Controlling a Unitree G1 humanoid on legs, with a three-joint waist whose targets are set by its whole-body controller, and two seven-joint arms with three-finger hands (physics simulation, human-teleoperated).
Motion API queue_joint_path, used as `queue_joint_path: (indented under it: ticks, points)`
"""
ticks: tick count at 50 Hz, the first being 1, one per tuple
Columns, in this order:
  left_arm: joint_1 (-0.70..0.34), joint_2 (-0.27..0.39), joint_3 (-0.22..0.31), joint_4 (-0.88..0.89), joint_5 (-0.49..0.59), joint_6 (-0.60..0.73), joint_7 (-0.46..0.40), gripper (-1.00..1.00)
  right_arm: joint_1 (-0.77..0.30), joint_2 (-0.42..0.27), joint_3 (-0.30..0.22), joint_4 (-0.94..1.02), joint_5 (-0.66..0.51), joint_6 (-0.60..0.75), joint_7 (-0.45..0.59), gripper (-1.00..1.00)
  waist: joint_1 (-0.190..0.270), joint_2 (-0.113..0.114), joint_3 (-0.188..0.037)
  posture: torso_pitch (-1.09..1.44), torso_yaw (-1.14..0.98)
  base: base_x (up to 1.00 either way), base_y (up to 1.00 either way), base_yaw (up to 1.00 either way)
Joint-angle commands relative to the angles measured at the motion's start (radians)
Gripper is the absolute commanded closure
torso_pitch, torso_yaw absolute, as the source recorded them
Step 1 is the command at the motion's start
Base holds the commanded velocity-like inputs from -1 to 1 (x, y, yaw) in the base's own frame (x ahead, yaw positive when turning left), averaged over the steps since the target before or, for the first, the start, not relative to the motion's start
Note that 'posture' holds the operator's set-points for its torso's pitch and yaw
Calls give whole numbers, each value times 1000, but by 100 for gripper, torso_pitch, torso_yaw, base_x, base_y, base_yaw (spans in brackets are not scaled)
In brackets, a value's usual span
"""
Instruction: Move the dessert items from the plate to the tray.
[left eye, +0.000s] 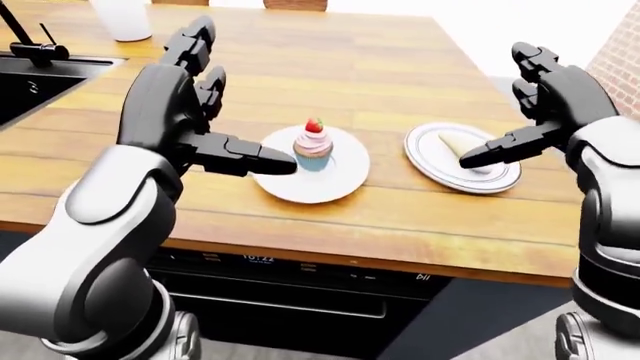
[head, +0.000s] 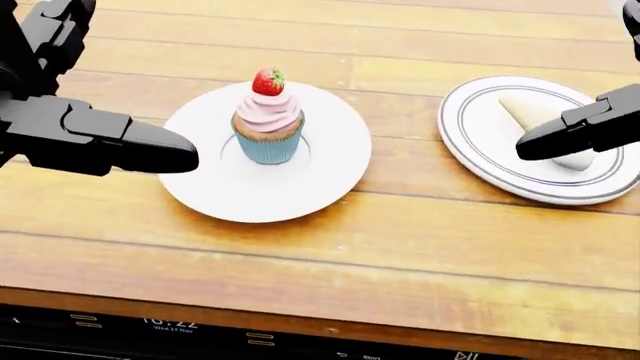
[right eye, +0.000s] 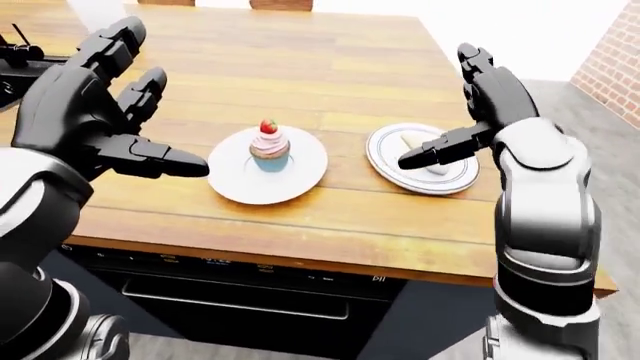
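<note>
A cupcake with pink frosting and a strawberry stands upright in the middle of a plain white plate on the wooden counter. To its right lies a plate with a striped rim, holding a pale wedge-shaped dessert. My left hand hovers open to the left of the cupcake plate, its thumb pointing at it. My right hand is open above the striped plate, its thumb partly covering the wedge. Neither hand holds anything. No tray shows in any view.
A black sink with a faucet lies at the upper left of the left-eye view, a white container beside it. An oven with a lit display sits under the counter's near edge. A brick wall stands at the right.
</note>
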Motion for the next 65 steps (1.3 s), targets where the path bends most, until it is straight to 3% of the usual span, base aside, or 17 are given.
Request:
queue_joint_path:
  ticks: [1,9,20,30,55,65]
  points:
    - [-25,6,4,-9,10,-41,-2,-100,-49,-13,-11,31,-112,-95,54,-100,0,0,-25,0,0,0,0,0]
    - [-20,-3,5,-18,19,-39,-10,-100,-153,59,20,225,-339,-221,173,-100,4,4,-27,0,0,0,0,0]
    - [-22,1,16,-15,12,-41,-12,-100,-230,136,39,481,-491,-407,151,-97,4,9,-32,0,0,0,0,0]
    - [-24,2,16,-11,10,-42,-11,-100,-267,162,39,658,-501,-494,65,-54,-1,15,-38,0,0,0,0,0]
    - [7,0,11,-6,23,-72,-26,-100,-278,160,42,915,-459,-600,-78,-42,-7,18,-47,0,0,0,0,0]
    - [0,-2,12,-14,22,-60,-24,-100,-244,156,50,896,-458,-544,-34,-23,-3,11,-47,0,0,0,0,0]
